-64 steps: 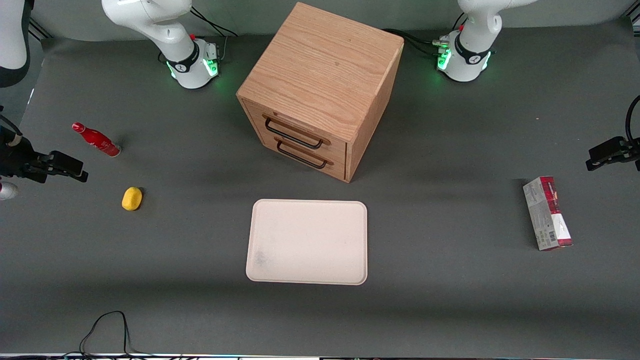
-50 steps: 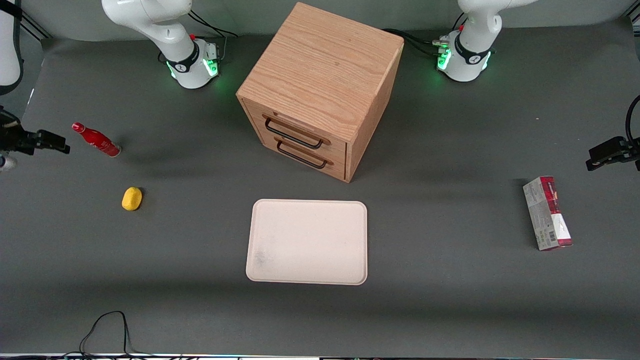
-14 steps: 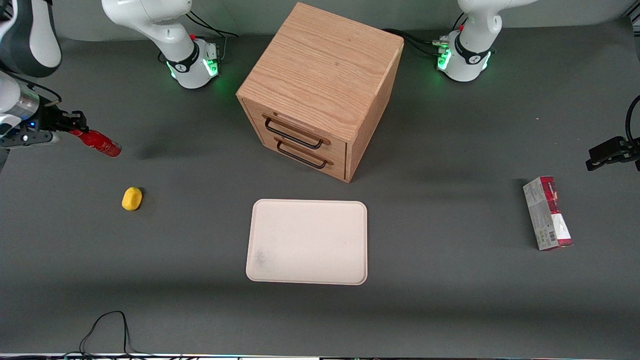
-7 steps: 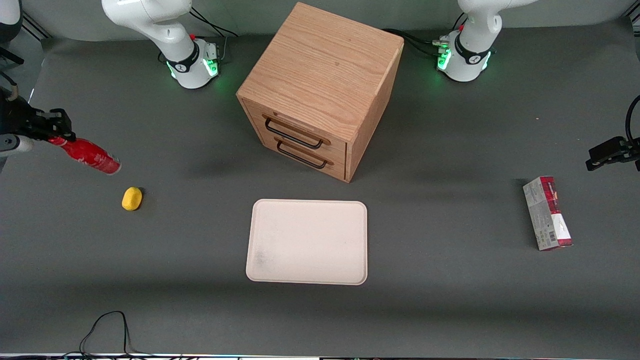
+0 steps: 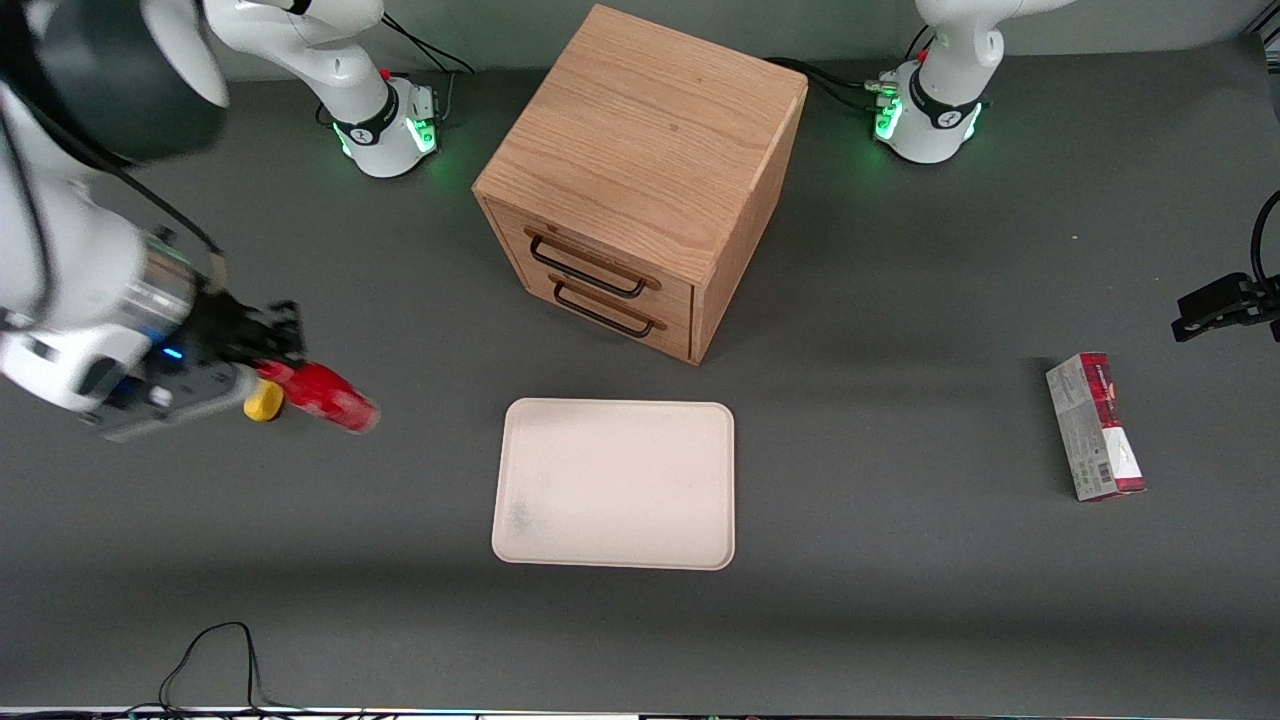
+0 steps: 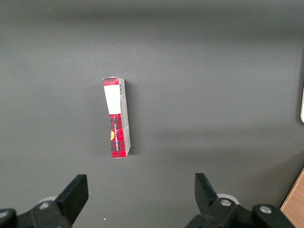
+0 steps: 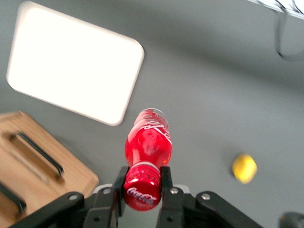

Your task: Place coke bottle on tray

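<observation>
My right gripper [image 5: 270, 360] is shut on the cap end of the small red coke bottle [image 5: 325, 398] and holds it in the air, upright, body pointing straight down. In the right wrist view both fingers [image 7: 119, 183] press on the red cap, and the bottle [image 7: 148, 142] hangs over bare table. The cream tray [image 5: 615, 484] lies flat, nearer the front camera than the drawer cabinet, and has nothing on it; it also shows in the right wrist view [image 7: 71, 64]. The gripper is above the table toward the working arm's end, apart from the tray.
A wooden two-drawer cabinet [image 5: 645, 170] stands mid-table, farther from the front camera than the tray. A small yellow object [image 5: 264, 402] lies on the table beside the gripper. A red-and-grey carton [image 5: 1095, 426] lies toward the parked arm's end. A black cable [image 5: 210, 660] loops at the front edge.
The gripper came to the bottle standing on the table, shut on its cap end, lifted it, and has carried it nearer the front camera and toward the tray, to one side of the yellow object.
</observation>
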You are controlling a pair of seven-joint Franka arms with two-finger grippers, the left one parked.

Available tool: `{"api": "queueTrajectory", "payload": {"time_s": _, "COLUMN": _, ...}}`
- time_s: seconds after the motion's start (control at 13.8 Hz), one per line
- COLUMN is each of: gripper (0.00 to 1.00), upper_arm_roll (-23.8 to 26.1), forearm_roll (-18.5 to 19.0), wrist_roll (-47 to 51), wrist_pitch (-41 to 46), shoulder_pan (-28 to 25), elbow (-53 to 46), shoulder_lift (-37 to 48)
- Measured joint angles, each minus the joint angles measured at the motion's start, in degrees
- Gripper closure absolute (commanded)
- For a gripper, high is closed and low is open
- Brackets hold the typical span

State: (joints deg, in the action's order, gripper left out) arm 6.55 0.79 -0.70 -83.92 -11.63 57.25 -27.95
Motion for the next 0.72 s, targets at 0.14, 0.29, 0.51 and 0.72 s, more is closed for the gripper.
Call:
{"api": "queueTrajectory", "payload": {"time_s": 0.14, "gripper": 0.89, "upper_arm_roll": 2.87, "forearm_roll": 1.82, "wrist_roll": 1.17, "wrist_pitch": -6.46, "shoulder_pan": -0.93, "elbow": -1.11, "shoulder_lift": -5.82}}
{"api": "queueTrajectory", "payload": {"time_s": 0.29, "gripper": 0.89, "upper_arm_roll": 7.28, "forearm_roll": 6.85, "wrist_roll": 5.67, "wrist_pitch": -12.65, "shoulder_pan": -1.67, "elbow": -1.4, "shoulder_lift": -11.36}}
{"api": "queueTrajectory", "payload": {"time_s": 0.51, "gripper": 0.89, "upper_arm_roll": 10.9, "forearm_roll": 13.19, "wrist_roll": 9.62, "wrist_pitch": -21.51, "shoulder_pan": -2.57, "elbow": -1.68, "shoulder_lift": -18.98}}
{"api": "queueTrajectory", "payload": {"time_s": 0.72, "gripper": 0.83, "upper_arm_roll": 11.02, "forearm_roll": 14.1, "wrist_roll": 10.09, "wrist_pitch": -26.3, "shoulder_pan": -2.63, "elbow": -2.11, "shoulder_lift": -24.09}}
